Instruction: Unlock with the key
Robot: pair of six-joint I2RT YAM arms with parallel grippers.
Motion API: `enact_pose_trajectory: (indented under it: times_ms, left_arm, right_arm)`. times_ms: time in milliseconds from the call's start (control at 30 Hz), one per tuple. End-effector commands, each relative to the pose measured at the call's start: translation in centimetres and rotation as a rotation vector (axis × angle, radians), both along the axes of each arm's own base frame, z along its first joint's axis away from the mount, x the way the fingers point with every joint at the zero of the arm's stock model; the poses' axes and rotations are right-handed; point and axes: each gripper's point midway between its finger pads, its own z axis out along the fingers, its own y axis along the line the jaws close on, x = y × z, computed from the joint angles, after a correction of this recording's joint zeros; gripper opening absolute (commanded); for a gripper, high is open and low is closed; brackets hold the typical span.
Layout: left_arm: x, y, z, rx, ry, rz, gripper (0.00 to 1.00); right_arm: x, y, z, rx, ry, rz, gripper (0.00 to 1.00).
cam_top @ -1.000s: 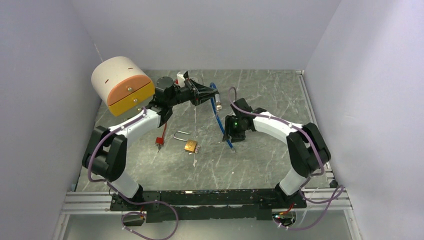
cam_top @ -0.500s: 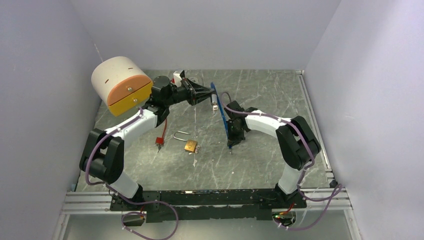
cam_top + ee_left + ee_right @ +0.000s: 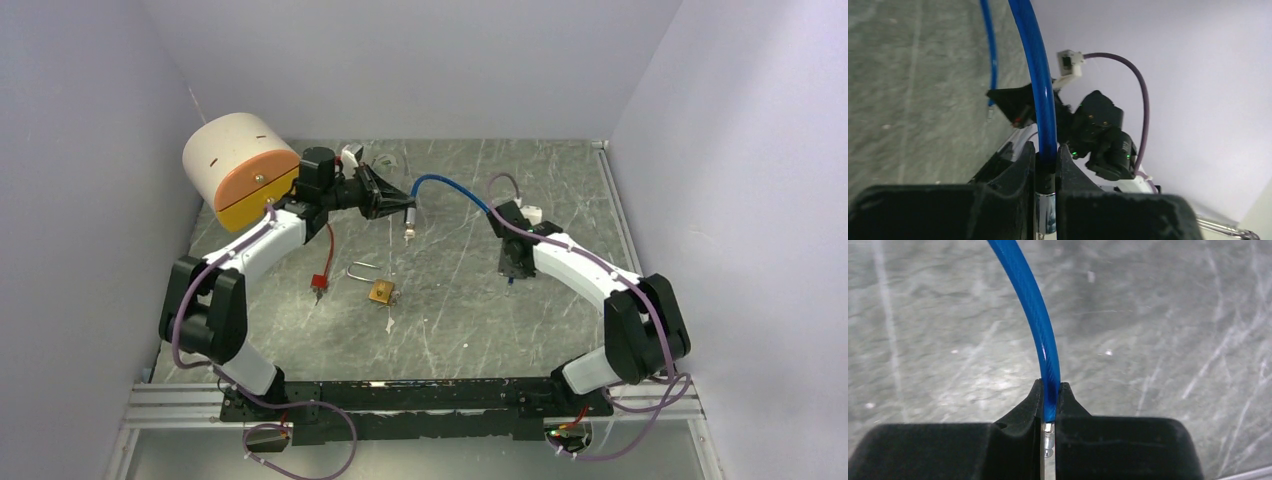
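Grey veined tabletop (image 3: 560,200) carries the small brass padlock (image 3: 381,292) near its middle. Just left of it lies a red cable lock with a key in its end. Neither is gripped. Instead a blue plastic-coated cable (image 3: 450,183) arches between the arms. The left pincer (image 3: 408,212) and right pincer (image 3: 512,270) each clamp tight on one metal-tipped end, holding this unlocked cable lock open.

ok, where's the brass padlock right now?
Top view: the small brass padlock lies on the grey marbled table, left of centre, just right of a red cable lock.
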Motion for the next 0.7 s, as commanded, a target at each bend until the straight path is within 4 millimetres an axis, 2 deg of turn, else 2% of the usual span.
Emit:
enact_pose_trajectory:
  times_ms: [0,167,267,433,567,667]
  left_arm:
    - [0.6,1.6,-2.5,0.089,-0.062,-0.102,0.09]
    - [2.5,3.0,-7.2,0.212,-0.042,-0.156,0.09]
    - [4.0,4.3,-10.1,0.322,-0.039,-0.16,0.12]
    - [6.1,6.0,-13.6,0.464,-0.059,-0.172,0.21]
    - [7.7,7.4,-15.6,0.557,-0.067,-0.178,0.25]
    - [8.7,8.1,-16.1,0.58,-0.083,-0.165,0.28]
  right_arm:
    - [-0.3,-2.6,0.1,-0.034,-0.033,-0.085,0.0]
    - [-0.4,-2.7,-0.1,-0.043,-0.015,-0.087,0.0]
    - [-0.3,-2.6,-0.2,-0.041,-0.011,-0.09,0.0]
    - [0.1,-2.1,-0.3,-0.034,0.004,-0.074,0.0]
    - [0.5,-1.9,-0.3,-0.03,0.006,-0.063,0.0]
    - [0.6,-1.6,-0.2,-0.017,0.003,-0.06,0.0]
